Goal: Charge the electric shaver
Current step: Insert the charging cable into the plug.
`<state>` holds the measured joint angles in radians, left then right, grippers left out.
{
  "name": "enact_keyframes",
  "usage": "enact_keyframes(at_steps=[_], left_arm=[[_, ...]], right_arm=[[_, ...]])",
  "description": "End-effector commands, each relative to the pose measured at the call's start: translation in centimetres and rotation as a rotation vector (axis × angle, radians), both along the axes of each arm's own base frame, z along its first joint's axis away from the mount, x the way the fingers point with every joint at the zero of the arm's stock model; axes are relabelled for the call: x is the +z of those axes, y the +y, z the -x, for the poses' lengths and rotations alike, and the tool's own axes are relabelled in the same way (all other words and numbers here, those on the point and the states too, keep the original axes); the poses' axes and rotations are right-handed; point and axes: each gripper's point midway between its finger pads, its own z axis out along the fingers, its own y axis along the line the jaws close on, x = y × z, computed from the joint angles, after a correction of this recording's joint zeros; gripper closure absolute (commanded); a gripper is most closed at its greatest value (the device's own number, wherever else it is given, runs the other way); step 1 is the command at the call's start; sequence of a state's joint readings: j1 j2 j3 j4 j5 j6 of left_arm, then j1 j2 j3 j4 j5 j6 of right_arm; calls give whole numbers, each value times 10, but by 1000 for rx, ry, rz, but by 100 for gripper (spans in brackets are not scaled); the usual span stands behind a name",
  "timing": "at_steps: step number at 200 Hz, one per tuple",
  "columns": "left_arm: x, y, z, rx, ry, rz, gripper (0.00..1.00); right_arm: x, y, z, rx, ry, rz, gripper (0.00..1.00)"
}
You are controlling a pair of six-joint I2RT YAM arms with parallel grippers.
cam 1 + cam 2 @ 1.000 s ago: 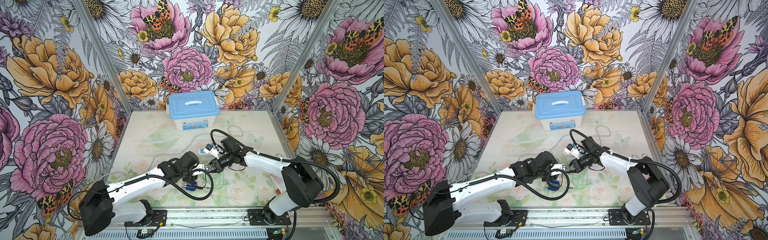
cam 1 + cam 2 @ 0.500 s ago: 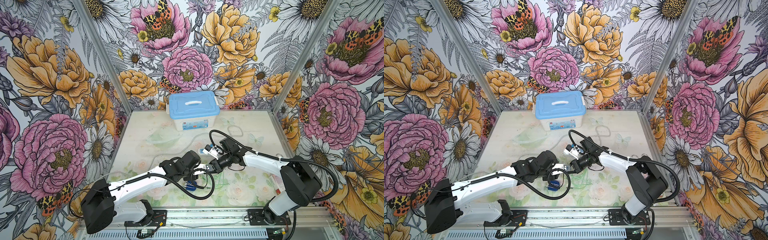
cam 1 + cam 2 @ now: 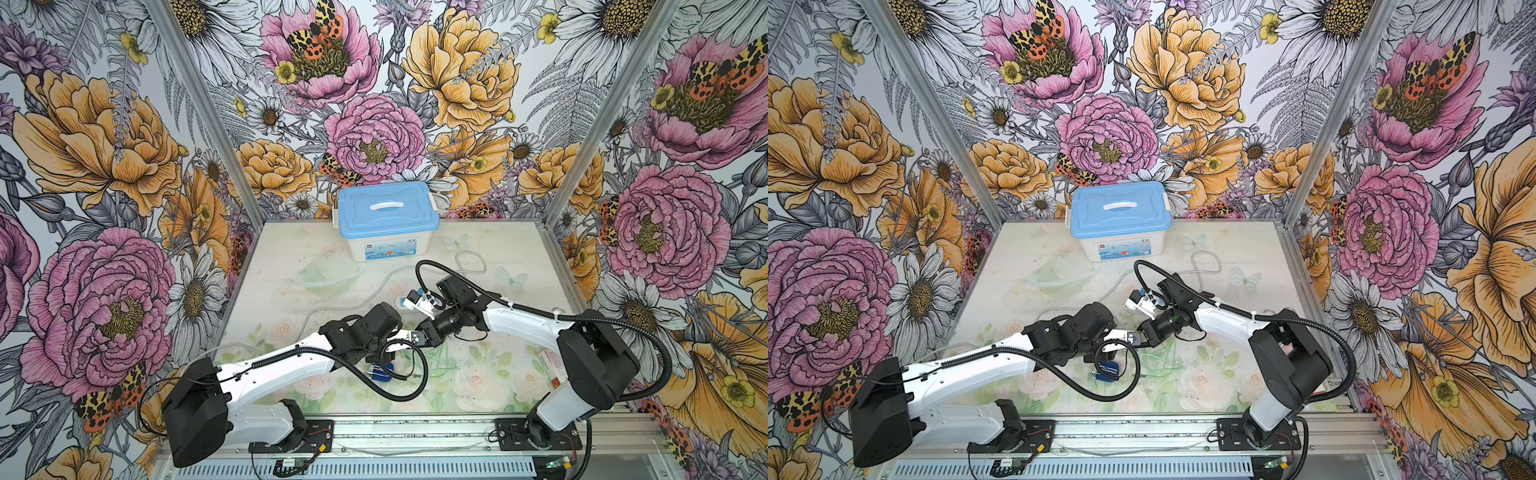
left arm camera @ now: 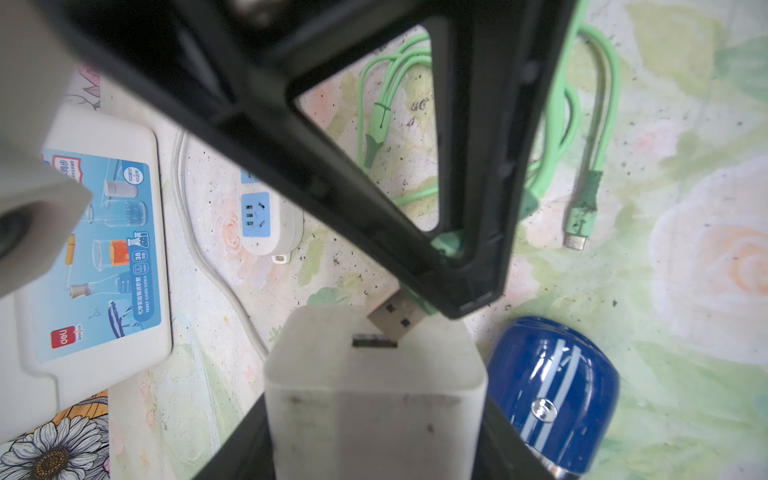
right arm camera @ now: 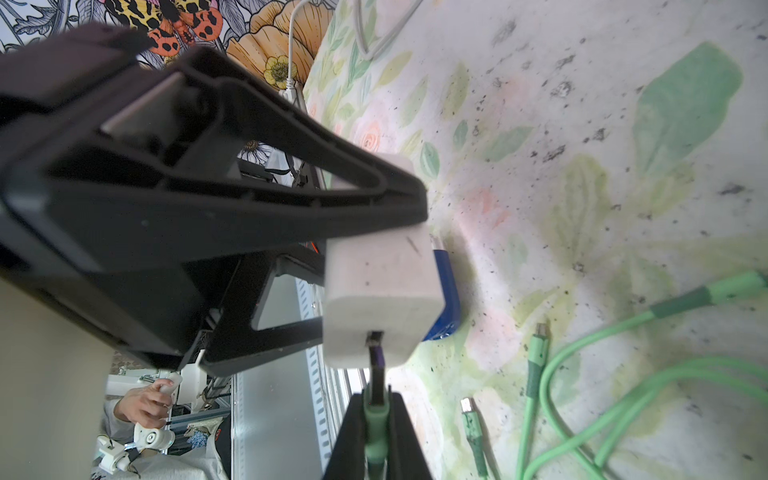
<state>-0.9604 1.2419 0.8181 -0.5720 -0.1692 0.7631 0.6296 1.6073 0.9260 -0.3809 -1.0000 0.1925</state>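
Where the shaver (image 4: 552, 399) lies: on the table (image 3: 291, 266), unplugged, near the held charger (image 4: 374, 395).
Left gripper (image 5: 370, 268): jaws clamp the charger, steadying its port.
Right gripper (image 5: 376, 411): jaws pinch the USB plug (image 4: 395, 318), tip tilted at the port.

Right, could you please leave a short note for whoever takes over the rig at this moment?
Left claw: shut on the charger.
Right claw: shut on the USB plug of the green cable; tip at the charger's port, not seated.
Shaver lies on the table beside them, nothing connected; strip farther back; cable's small ends loose.
Done: charger and plug picked up.
Left: seat plug, charger into strip, connect shaver.
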Motion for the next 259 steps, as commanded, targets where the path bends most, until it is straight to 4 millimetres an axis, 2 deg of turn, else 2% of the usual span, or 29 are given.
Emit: enact_keyframes(at_steps=[1,45,110,168,211,259], left_arm=[[18,-23,-3,-45,-32,67,100],[18,-25,-3,-49,-32,66,100],[34,-24,-2,-100,-115,52,100],[39,-44,20,-235,-133,48,100],[48,-53,22,-295,-162,31,100],[45,-65,24,-322,-159,17,100]], right_arm=[[8,11,-5,25,-47,-34,100],[1,15,2,47,-27,-24,100],[-11,11,10,58,13,-3,100],[-20,13,13,86,39,8,100],[-22,11,11,70,18,39,100],[-24,12,15,67,23,62,100]])
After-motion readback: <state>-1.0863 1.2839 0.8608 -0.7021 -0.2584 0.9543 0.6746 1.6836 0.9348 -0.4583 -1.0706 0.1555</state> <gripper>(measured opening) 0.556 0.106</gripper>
